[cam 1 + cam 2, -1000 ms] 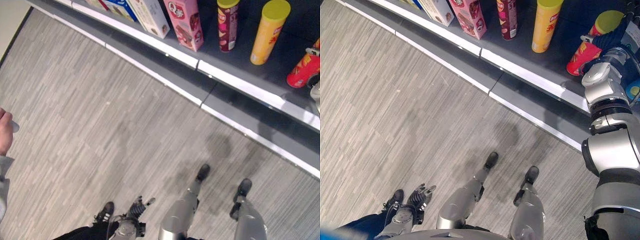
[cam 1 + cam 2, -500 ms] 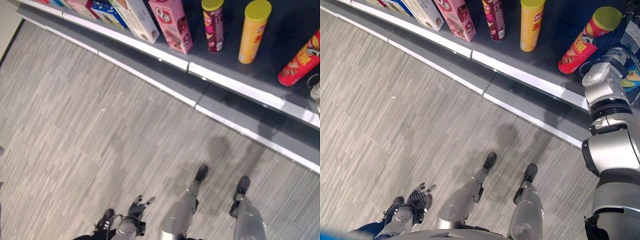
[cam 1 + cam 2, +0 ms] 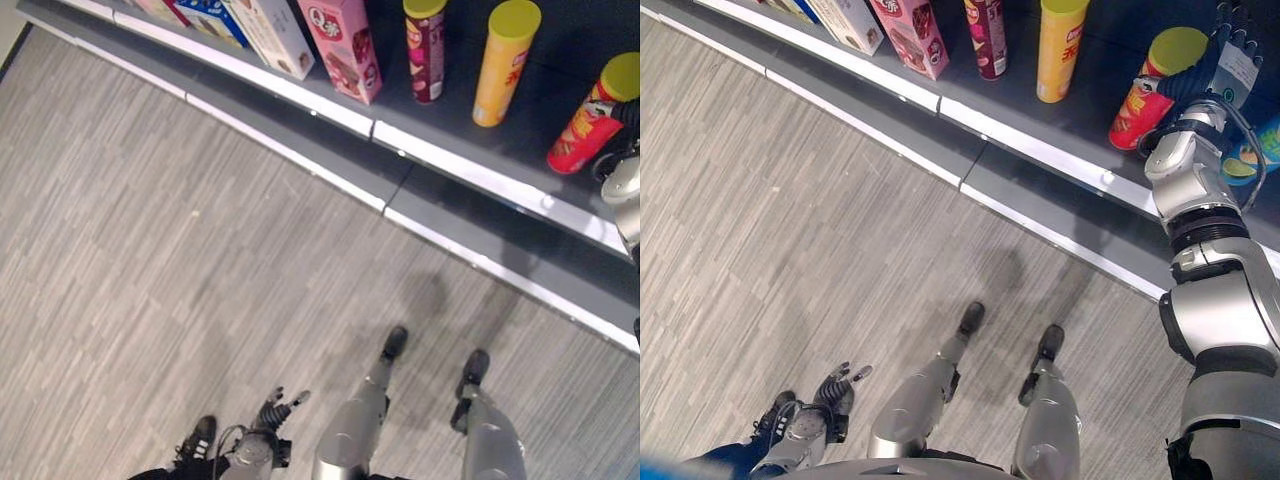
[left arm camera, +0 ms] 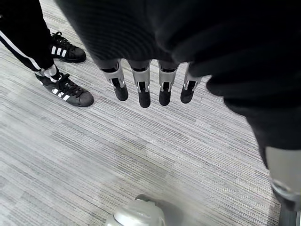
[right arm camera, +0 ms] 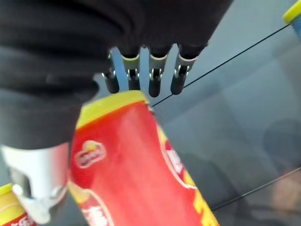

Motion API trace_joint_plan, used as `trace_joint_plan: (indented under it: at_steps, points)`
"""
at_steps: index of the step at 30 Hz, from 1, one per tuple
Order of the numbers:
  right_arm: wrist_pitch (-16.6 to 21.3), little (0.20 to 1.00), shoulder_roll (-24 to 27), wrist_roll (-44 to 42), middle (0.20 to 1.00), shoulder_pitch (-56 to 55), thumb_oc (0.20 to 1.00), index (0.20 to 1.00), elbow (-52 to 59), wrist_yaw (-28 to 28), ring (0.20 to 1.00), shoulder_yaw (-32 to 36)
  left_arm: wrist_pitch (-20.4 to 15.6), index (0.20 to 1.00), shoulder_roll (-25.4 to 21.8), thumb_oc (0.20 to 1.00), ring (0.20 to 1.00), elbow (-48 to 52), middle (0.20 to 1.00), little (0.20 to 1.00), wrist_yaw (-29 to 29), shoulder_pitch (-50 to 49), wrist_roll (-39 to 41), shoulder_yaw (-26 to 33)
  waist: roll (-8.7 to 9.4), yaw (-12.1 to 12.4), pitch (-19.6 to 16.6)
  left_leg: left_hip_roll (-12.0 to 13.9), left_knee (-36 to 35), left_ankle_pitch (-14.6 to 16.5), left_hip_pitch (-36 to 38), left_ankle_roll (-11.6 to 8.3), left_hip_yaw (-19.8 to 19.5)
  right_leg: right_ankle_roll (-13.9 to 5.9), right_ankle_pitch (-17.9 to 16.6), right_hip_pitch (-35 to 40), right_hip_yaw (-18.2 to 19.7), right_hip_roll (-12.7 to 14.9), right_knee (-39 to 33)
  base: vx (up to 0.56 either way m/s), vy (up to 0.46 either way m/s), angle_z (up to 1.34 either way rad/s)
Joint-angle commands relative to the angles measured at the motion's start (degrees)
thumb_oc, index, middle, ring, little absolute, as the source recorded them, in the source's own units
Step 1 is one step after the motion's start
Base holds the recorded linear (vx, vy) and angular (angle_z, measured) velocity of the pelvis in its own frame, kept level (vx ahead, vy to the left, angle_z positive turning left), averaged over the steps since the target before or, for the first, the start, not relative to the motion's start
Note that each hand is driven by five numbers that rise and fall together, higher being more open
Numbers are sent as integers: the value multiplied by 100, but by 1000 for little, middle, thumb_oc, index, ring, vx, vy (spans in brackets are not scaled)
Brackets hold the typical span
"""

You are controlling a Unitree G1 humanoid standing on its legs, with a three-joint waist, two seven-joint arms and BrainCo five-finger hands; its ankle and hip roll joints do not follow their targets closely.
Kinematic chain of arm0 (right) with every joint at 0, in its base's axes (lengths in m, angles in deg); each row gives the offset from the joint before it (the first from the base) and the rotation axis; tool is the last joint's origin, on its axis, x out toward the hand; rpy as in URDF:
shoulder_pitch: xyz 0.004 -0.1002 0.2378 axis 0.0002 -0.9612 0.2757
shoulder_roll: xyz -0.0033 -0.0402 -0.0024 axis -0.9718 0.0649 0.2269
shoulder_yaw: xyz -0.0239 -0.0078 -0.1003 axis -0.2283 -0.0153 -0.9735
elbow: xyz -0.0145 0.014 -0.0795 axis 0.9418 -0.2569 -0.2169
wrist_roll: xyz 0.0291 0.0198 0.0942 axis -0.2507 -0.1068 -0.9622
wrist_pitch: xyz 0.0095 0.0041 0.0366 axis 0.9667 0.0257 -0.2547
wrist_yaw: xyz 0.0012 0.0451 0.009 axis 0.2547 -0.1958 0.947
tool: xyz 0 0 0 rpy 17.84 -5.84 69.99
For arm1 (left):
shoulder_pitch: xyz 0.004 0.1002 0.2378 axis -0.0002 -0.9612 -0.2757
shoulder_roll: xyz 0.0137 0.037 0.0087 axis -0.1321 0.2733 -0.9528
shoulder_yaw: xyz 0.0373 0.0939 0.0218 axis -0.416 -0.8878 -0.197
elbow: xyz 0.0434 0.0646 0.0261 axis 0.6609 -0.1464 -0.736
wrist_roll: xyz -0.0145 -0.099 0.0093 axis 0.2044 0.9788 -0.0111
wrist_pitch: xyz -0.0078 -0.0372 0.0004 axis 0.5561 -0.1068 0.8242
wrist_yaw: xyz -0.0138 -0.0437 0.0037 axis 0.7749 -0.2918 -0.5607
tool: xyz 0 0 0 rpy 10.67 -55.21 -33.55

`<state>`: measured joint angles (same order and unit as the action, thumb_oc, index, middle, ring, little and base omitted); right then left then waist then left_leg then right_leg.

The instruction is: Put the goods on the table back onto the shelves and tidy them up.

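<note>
Red can [image 3: 1145, 98] with yellow-green lid, yellow can [image 3: 1060, 50], pink box [image 3: 343, 45], grey streaked floor [image 3: 150, 250]

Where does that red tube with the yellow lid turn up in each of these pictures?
Left eye view: the red tube leans at the far right of the shelf.
Right eye view: upper right, just beside the right hand.
Right wrist view: large and close, below the straight fingers.
Left wrist view: floor and a person's shoes.
Shared landmark: the upright yellow tube, next on its left.
</note>
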<state>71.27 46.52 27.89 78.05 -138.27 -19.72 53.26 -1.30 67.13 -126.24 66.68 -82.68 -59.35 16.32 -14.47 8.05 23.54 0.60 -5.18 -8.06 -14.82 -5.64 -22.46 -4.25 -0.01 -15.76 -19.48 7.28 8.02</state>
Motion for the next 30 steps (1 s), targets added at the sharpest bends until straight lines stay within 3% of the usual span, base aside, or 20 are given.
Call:
trace_joint_plan:
  at_steps: [1, 6, 8, 10, 13, 16, 17, 18, 20, 22, 25, 28, 30]
  points:
    - [37, 1000, 53, 373, 1000, -224, 1000, 1000, 629, -249, 1000, -58, -19, 1000, -304, 1000, 1000, -150, 1000, 1000, -106, 126, 5, -95, 409, 87, -153, 273, 95, 524, 178, -168, 885, -568, 182, -26, 486, 488, -76, -13, 31, -1]
    - [-1, 1000, 82, 743, 1000, -790, 1000, 1000, 1661, -327, 1000, 332, 32, 1000, -291, 1000, 1000, -89, 1000, 1000, -109, 46, -47, 65, 549, 6, -183, 281, 125, 585, 215, -141, 943, -577, 124, 40, 524, 476, -184, -4, 17, -1]
    - [51, 1000, 9, 1049, 1000, -1644, 1000, 1000, 2827, -356, 1000, 953, 109, 1000, -279, 1000, 1000, -49, 1000, 1000, -114, -26, -142, 273, 743, -106, -233, 295, 160, 663, 280, -103, 1053, -601, 25, 129, 605, 463, -336, 3, 42, -1]
    - [110, 1000, -59, 1060, 1000, -1953, 1000, 1000, 3177, -322, 1000, 1154, 125, 1000, -271, 1000, 1000, -33, 1000, 1000, -129, -57, -152, 339, 797, -146, -239, 295, 181, 683, 291, -95, 1086, -605, -4, 144, 630, 454, -374, 3, 32, -8]
    - [915, 1000, -670, -162, 1000, -3347, 1000, 1000, 4490, 659, 1000, 1622, 244, 1000, -293, 1000, 1000, -1, 1000, 1000, -63, -256, -322, 654, 1106, -361, -315, 337, 308, 838, 393, -36, 1340, -632, -147, 209, 783, 427, -549, 6, 58, -17]
    - [1514, 1000, -1005, -2055, 1000, -4494, 1000, 1000, 4963, 2161, 1000, 1766, 336, 1000, -413, 1000, 1000, -35, 1000, 1000, 217, -455, -476, 1045, 1392, -511, -331, 344, 498, 1044, 568, 38, 1618, -674, -267, 293, 985, 396, -643, -6, 86, -35]
    - [1512, 1000, -1006, -2059, 1000, -4501, 1000, 1000, 4968, 2167, 1000, 1774, 337, 1000, -418, 1000, 1000, -33, 1000, 1000, 218, -455, -476, 1043, 1403, -508, -344, 330, 496, 1028, 549, 43, 1619, -678, -283, 277, 989, 408, -652, -9, 180, -55]
    - [1554, 1000, -1204, -3144, 1000, -5130, 1000, 1000, 4954, 3127, 1000, 1783, 386, 1000, -463, 1000, 1000, -207, 1000, 1000, 437, -534, -569, 1309, 1571, -624, -414, 292, 550, 1129, 683, 96, 1827, -733, -366, 320, 1121, 413, -737, -3, 184, -52]
    - [1542, 1000, -1333, -3818, 1000, -5586, 1000, 1000, 4889, 3712, 1000, 1819, 376, 1000, -484, 1000, 1000, -325, 1000, 1000, 600, -577, -674, 1457, 1688, -728, -484, 239, 590, 1223, 816, 142, 1986, -789, -457, 345, 1269, 411, -798, -9, 243, -51]
    - [1427, 1000, -1375, -4252, 1000, -5864, 1000, 1000, 4811, 4138, 1000, 1837, 332, 1000, -518, 1000, 1000, -388, 1000, 1000, 683, -639, -711, 1521, 1802, -831, -551, 142, 629, 1303, 893, 196, 2086, -857, -581, 292, 1447, 423, -820, -41, 243, -74]
    - [1293, 1000, -1203, -4255, 1000, -6189, 1000, 1000, 4627, 4399, 1000, 1921, 271, 1000, -529, 1000, 1000, -414, 1000, 1000, 788, -643, -694, 1570, 1981, -996, -539, -27, 789, 1468, 1045, 313, 2216, -1003, -825, 246, 1800, 440, -858, -56, 249, -63]
    - [1236, 1000, -991, -4111, 1000, -6261, 1000, 1000, 4282, 4358, 1000, 2061, 220, 1000, -645, 1000, 1000, -416, 1000, 1000, 843, -556, -753, 1520, 2153, -1144, -451, -75, 972, 1566, 1098, 427, 2387, -1075, -1143, 126, 2070, 409, -774, -95, 168, -62]
    - [1207, 1000, -865, -3961, 1000, -6225, 1000, 1000, 4083, 4225, 1000, 2172, 225, 1000, -724, 1000, 1000, -475, 1000, 1000, 841, -469, -785, 1518, 2188, -1205, -384, 40, 1023, 1531, 1105, 460, 2555, -1075, -1183, 28, 1962, 378, -622, -173, 104, -93]
